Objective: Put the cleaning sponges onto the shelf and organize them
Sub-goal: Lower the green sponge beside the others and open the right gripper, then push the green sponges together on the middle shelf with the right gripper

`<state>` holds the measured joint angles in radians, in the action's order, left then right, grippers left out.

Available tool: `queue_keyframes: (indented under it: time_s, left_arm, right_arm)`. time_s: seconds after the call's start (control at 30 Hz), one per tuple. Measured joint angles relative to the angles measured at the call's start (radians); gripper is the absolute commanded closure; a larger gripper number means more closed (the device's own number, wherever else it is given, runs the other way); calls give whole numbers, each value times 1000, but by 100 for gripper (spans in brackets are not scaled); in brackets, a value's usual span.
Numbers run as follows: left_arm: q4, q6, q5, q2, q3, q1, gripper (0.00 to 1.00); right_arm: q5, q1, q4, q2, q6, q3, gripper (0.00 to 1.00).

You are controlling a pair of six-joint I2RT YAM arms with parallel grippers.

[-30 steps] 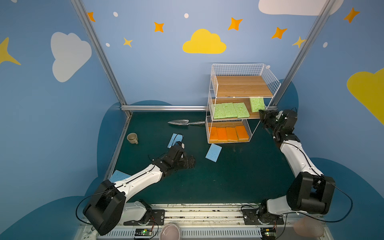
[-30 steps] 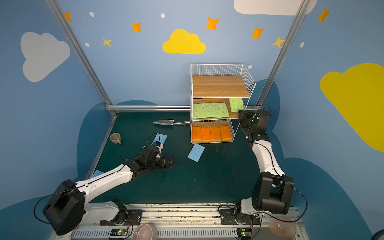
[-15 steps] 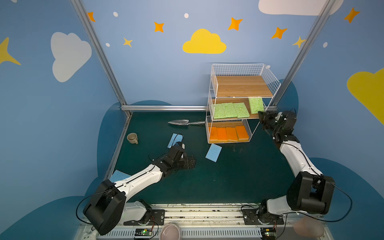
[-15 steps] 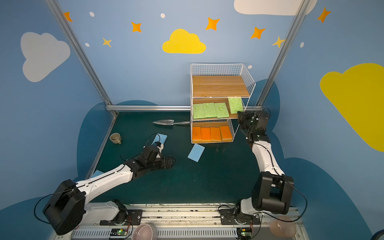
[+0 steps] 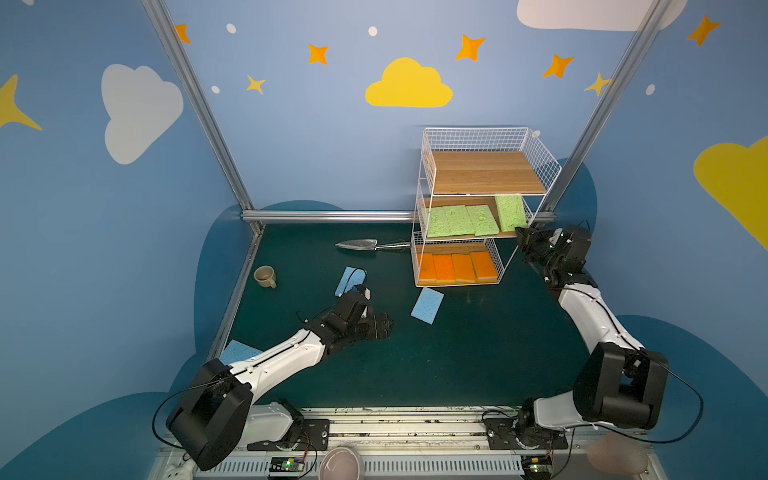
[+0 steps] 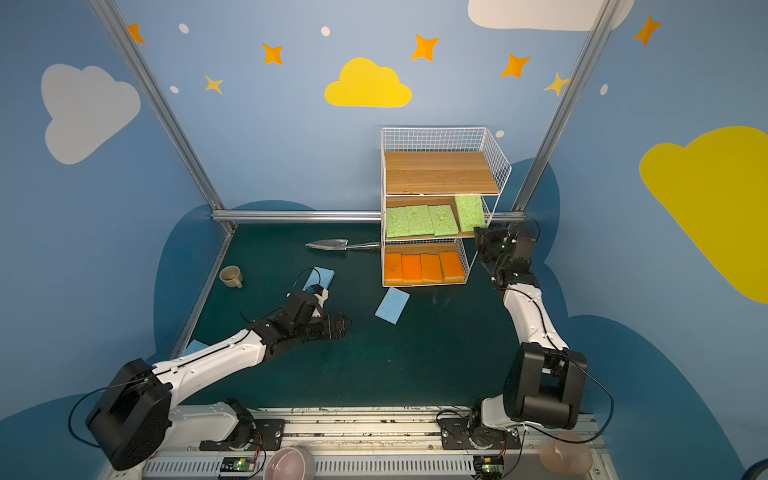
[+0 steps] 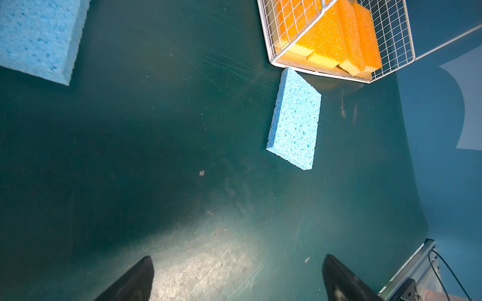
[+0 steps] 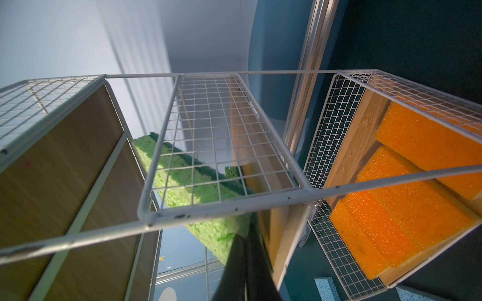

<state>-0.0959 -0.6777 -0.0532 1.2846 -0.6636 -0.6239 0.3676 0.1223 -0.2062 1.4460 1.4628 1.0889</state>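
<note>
My left end effector (image 5: 385, 328) hovers, jaws apart, over the worktop (image 5: 457, 365) near a blue sponge (image 5: 427, 305); farther back my right end effector (image 5: 521, 237), jaws together, sits beside a green sponge (image 5: 510, 212) on the middle tier of the shelf (image 5: 537, 160).

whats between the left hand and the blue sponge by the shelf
Only bare table, shown in the left wrist view, between left hand and blue sponge.

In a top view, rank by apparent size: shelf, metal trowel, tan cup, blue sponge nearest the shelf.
1. shelf, by far
2. trowel and blue sponge: too close to rank, since the trowel is longer and the sponge broader
3. cup, smallest
</note>
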Motion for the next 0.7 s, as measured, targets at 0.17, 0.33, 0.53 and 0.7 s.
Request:
queue_keyframes:
  time_s: [0.17,0.33,0.53,0.7]
  left_arm:
    - [0,0,0,0,0,0,0]
    - [0,0,0,0,0,0,0]
    - [-1,0,0,0,0,0,0]
    - [-1,0,0,0,0,0,0]
  right_arm:
    - [4,1,-13,1,3,0,77]
    - [11,1,-27,1,-2,0,68]
    - [16,1,-29,1,-5,0,69]
    - [23,1,-34,2,-1,0,69]
